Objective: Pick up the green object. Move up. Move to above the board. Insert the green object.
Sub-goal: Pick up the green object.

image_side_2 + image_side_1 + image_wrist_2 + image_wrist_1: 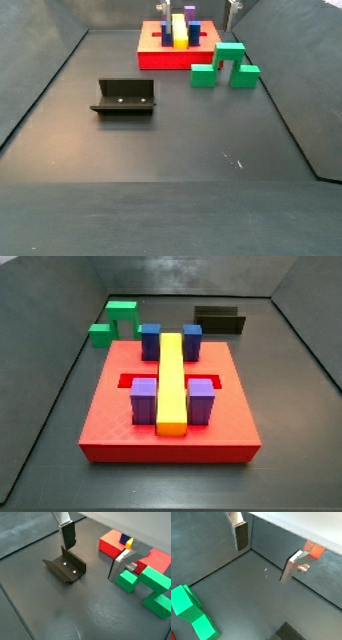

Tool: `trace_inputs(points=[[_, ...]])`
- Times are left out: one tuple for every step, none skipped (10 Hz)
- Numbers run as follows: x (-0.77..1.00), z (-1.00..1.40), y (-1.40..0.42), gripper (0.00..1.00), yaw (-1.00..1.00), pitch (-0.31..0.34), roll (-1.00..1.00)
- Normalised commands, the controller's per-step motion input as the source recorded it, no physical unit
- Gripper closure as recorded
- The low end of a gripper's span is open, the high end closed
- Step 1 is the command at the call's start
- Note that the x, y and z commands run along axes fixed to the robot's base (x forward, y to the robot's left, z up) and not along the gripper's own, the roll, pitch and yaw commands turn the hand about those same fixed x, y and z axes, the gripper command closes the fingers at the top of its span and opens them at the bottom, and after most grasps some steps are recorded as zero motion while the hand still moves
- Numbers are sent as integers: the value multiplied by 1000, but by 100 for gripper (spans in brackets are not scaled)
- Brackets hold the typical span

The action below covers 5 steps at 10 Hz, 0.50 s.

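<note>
The green object (143, 584) is a bright green arch with two legs. It rests on the dark floor next to the board (112, 546), and shows in both wrist views (191, 612) and both side views (118, 318) (223, 65). The board (114, 421) is a red slab bearing blue and purple blocks and a long yellow bar (171, 381). My gripper (94, 551) hangs open and empty above the floor, between the fixture and the green object. Its silver fingers (240, 534) stand wide apart with only bare floor between them (265, 556). It touches nothing.
The fixture (67, 568), a dark L-shaped bracket, stands on the floor below one finger and also shows in both side views (123, 97) (221, 319). Grey walls enclose the floor (160, 180).
</note>
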Motion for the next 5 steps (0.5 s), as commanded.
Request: trace_inputs(points=[[-146,-240,-554,0,97,-59,123],[-397,-220,-803,0,123,-81,257],[-674,-189,-734,0,40,-120,231],[-874,-114,-589,0,0,-166,151],[-917,-114,-546,0,0,-179,113]])
